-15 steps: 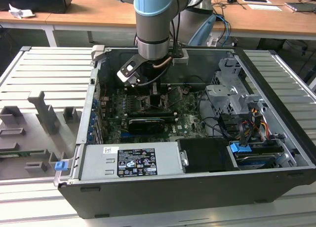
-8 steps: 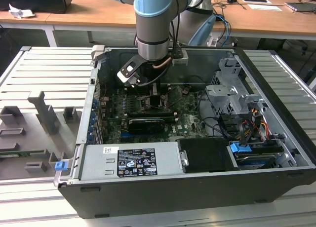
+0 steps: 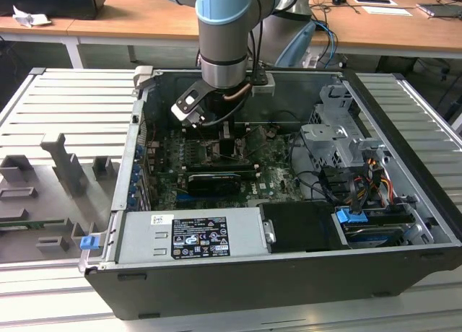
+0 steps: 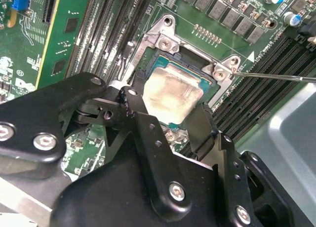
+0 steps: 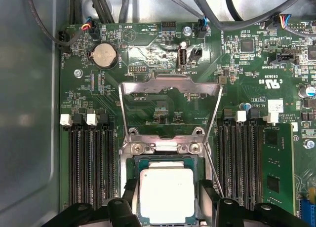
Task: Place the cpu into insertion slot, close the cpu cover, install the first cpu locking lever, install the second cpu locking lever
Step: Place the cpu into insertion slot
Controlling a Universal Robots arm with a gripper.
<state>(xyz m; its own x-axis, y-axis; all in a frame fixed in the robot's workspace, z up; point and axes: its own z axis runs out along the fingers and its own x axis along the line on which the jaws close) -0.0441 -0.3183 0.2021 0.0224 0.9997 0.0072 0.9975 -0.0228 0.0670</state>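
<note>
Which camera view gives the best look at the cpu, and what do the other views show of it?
The first wrist view: the cpu faces the camera almost squarely and is nearly whole. The second wrist view shows it at a slant, its near edge hidden. In the exterior view the arm hides it.

cpu (image 5: 166,195) seemingly in insertion slot (image 5: 163,161), cpu cover (image 5: 170,84) raised

arm (image 3: 224,54): grey tube, pale-blue joint cap | claw (image 4: 167,113): black linkage, silver screws | wrist block (image 3: 189,105): white-and-black
</note>
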